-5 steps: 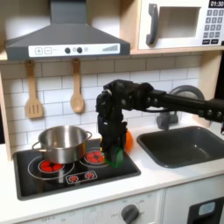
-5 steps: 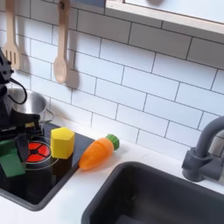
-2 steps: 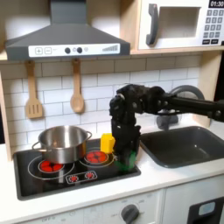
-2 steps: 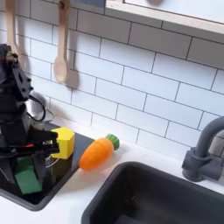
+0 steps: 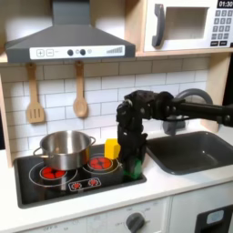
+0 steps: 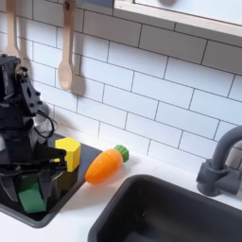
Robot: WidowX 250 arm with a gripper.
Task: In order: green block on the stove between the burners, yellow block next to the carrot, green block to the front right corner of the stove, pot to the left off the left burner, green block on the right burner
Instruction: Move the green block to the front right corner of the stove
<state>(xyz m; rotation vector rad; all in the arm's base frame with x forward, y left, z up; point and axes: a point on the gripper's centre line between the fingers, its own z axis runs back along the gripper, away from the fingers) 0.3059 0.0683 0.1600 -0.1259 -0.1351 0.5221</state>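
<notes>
This is a toy play kitchen. White subway-tile wall (image 5: pixel 55 96) runs behind a pale tabletop (image 5: pixel 173 187), with a grey range hood (image 5: pixel 68 36) and a microwave (image 5: pixel 187 25) mounted above. A wooden spatula (image 5: pixel 35 96) and wooden spoon (image 5: pixel 80 91) hang on the tiles. The stove (image 5: pixel 55 182) is a flat black panel with printed red burners (image 5: pixel 98 164) carrying a steel pot (image 5: pixel 64 148). Beside it sits a dark sink (image 5: pixel 196 150) with a grey faucet (image 6: pixel 219 161), and an oven knob (image 5: pixel 136 221) below.
</notes>
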